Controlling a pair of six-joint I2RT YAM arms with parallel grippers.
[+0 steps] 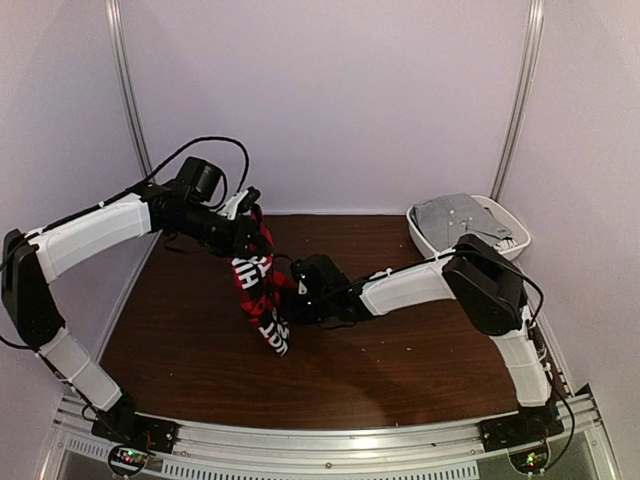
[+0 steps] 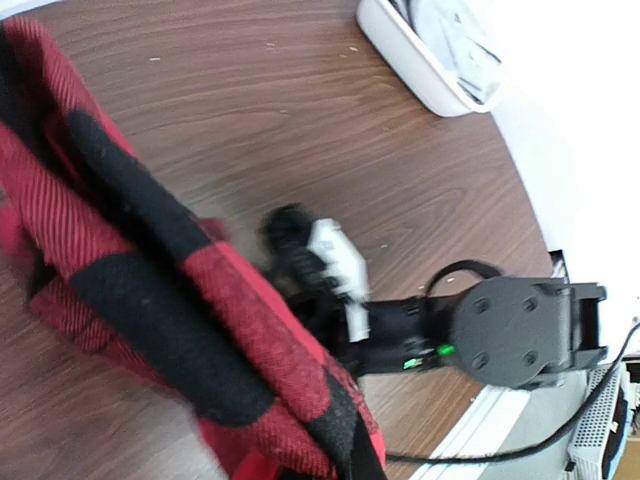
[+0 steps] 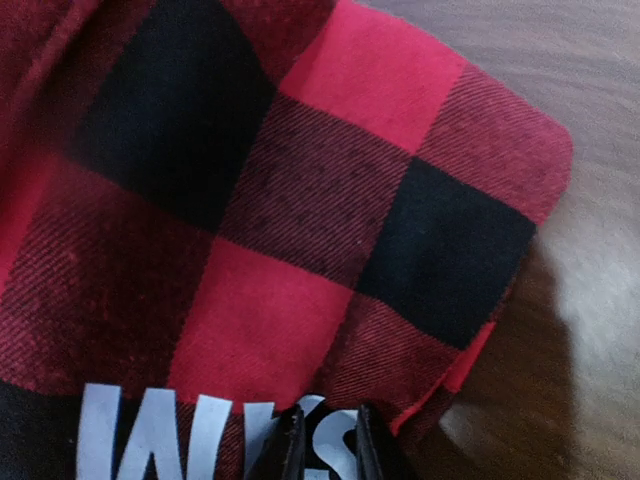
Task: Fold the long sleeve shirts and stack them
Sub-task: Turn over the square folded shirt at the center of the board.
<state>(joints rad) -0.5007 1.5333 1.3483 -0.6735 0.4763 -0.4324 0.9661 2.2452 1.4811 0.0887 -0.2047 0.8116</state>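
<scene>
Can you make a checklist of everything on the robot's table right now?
Surface: brown wood-grain table, a few pale specks.
Job's things: red-and-black checked flannel shirt with white lettering, hanging bunched, not folded.
Clutter: white plastic bin holding grey items, back right corner.
Grippers: left gripper holds the shirt up; right gripper is opening near its cloth.
Cables: black cable loops above the left arm.
Surroundings: white walls, metal corner posts.

This looks like a robot lab, not a home. Plain white walls [image 1: 330, 100] and thin metal posts [image 1: 128, 90] close in a brown wooden table [image 1: 420, 360] like a small booth. Two robot arms, left [image 1: 90, 235] and right [image 1: 410, 285], are bolted to a metal rail [image 1: 330, 447] at the bottom of the frame, with black wires [image 1: 215, 143] hanging loose.
</scene>
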